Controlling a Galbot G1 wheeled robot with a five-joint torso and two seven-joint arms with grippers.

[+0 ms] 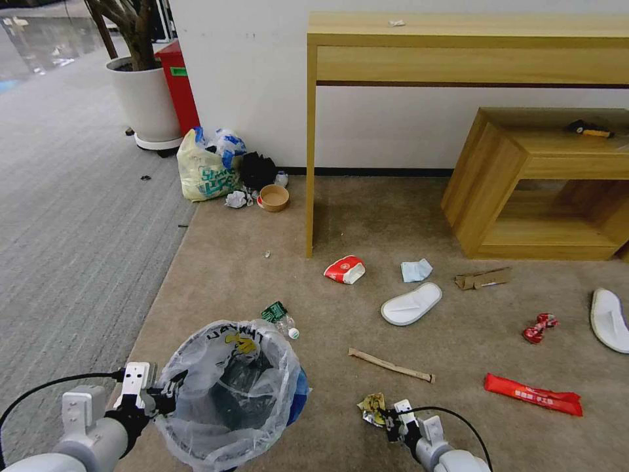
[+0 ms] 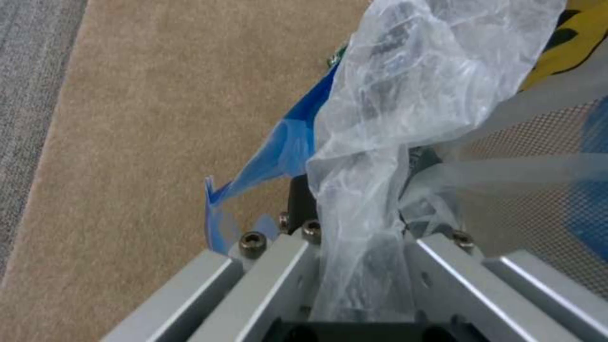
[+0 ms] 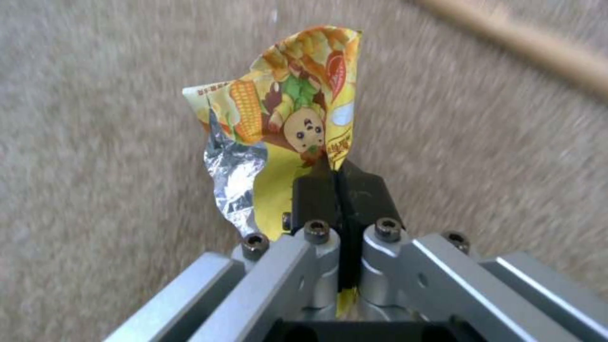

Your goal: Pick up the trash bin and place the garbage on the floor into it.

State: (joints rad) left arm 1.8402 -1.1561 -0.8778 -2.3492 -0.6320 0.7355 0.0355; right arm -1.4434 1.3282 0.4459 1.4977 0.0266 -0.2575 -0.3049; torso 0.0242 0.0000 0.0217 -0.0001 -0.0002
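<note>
Right wrist view: right claw (image 3: 339,190) pinches yellow wrapper (image 3: 291,123).

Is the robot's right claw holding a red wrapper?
No, the right gripper is pinched shut on a yellow cartoon-printed wrapper with a silver foil lining.

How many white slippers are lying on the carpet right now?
2. One slipper lies mid-carpet, in front of the low wooden shelf. The other slipper lies at the head view's right edge, partly cut off. More could lie out of view.

Wooden stick (image 3: 532,45) blurred, edge-cropped.
</note>
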